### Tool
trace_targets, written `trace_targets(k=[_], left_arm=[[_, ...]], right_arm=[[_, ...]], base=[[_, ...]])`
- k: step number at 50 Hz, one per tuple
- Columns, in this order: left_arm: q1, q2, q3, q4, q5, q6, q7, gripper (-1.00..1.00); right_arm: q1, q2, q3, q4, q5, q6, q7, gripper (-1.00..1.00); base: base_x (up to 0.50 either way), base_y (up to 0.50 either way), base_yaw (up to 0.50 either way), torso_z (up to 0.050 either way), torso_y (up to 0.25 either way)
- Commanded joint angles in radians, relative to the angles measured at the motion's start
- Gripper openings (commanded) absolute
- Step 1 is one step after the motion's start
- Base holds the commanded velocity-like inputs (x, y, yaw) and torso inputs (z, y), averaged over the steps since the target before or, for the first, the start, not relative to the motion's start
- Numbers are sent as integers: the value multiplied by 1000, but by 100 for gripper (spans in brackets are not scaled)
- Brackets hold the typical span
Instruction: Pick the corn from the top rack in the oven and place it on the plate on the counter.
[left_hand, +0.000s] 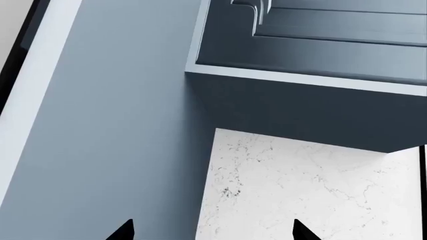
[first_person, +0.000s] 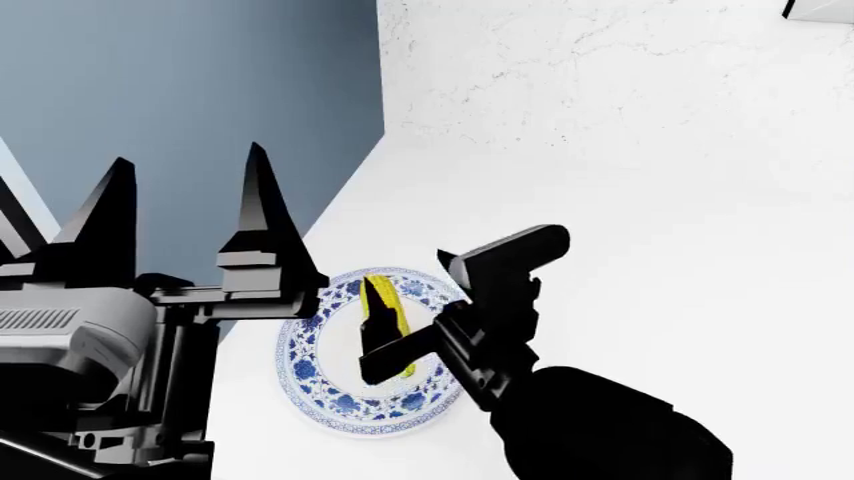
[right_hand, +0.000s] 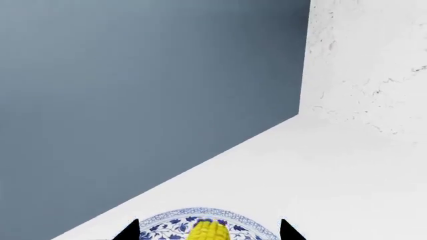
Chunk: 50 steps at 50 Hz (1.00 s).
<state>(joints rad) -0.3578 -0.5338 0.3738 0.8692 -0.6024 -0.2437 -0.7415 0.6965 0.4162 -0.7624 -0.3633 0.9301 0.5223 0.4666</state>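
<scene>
Corn is lying on the blue-rimmed plate on the white counter, directly beneath the right gripper, whose black fingers are straddling the cob. From the right wrist camera, the two fingertips are showing apart on either side of the yellow kernels, with gaps visible between the tips and the cob; the pincer is looking released rather than clenched, though actual contact lower down is not clear from these views. The plate is sitting close to the edge where the counter is meeting the pale blue cabinet wall, ahead of and beside the right gripper. The left gripper is hanging next to the plate, off the counter's edge, its two pointed fingers spread wide and holding nothing. The left wrist camera is showing only its fingertips apart, facing blue cabinetry and a marbled white wall beyond them.
</scene>
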Motion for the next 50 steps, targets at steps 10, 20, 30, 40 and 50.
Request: trace_targets(k=[10, 20, 30, 40, 50], left_arm=[[1, -8, -5, -6, -8, 13, 4, 100], [12, -13, -2, 5, -2, 13, -3, 100], [-3, -6, 9, 5, -1, 0, -10, 100], [-5, -4, 11, -13, 4, 11, -2, 100], [-15, -32, -21, -12, 5, 7, -14, 100]], right_arm=[[232, 28, 138, -164, 146, 98, 121, 100], [348, 55, 217, -224, 226, 129, 187, 100], [461, 99, 300, -254, 294, 143, 230, 100], [495, 208, 381, -365, 288, 137, 275, 100], [211, 448, 523, -513, 200, 39, 286, 100]], base=[[0, 0, 0, 0, 1], [0, 0, 0, 0, 0], [0, 0, 0, 0, 0], [0, 0, 0, 0, 0], [0, 0, 0, 0, 0]])
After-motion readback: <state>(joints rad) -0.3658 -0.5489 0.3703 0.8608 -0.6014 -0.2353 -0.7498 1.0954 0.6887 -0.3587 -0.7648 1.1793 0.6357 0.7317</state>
